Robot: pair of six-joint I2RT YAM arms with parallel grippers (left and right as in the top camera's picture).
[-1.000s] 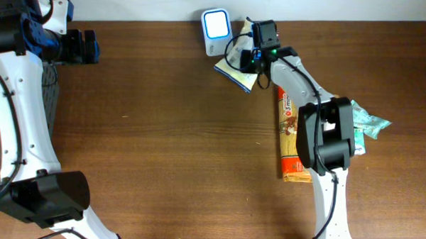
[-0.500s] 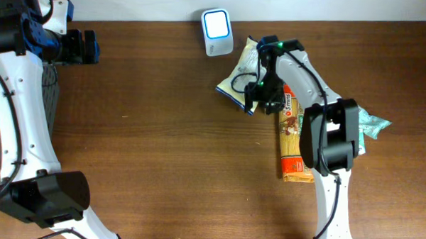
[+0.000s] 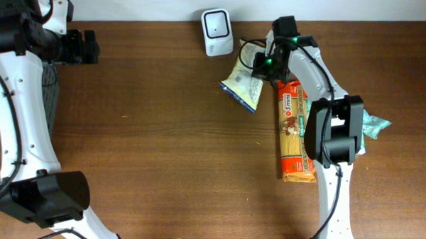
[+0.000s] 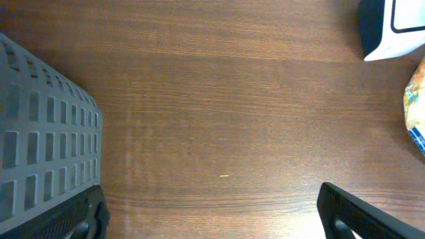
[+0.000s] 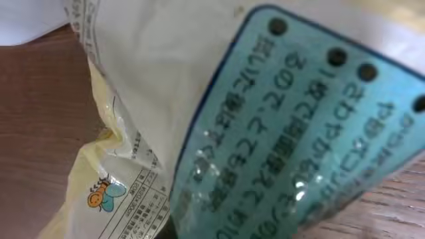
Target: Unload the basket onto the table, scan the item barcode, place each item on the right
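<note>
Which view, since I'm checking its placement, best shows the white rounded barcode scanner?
Overhead: the whole white rounded barcode scanner shows, unobstructed. Left wrist catches only its corner; right wrist shows only an edge.

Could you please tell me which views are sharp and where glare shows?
Right wrist view: the crinkly white-and-yellow plastic packet fills the frame, soft, with glare specks on its teal printed label. Left wrist view: brown wooden table grain crisp. Overhead view: even light, sharp.

Mock shop checkout: white boxy barcode scanner (image 3: 217, 22) at twelve o'clock, orange pasta packet (image 3: 295, 136) at three, brown wooden table (image 3: 162, 146).
</note>
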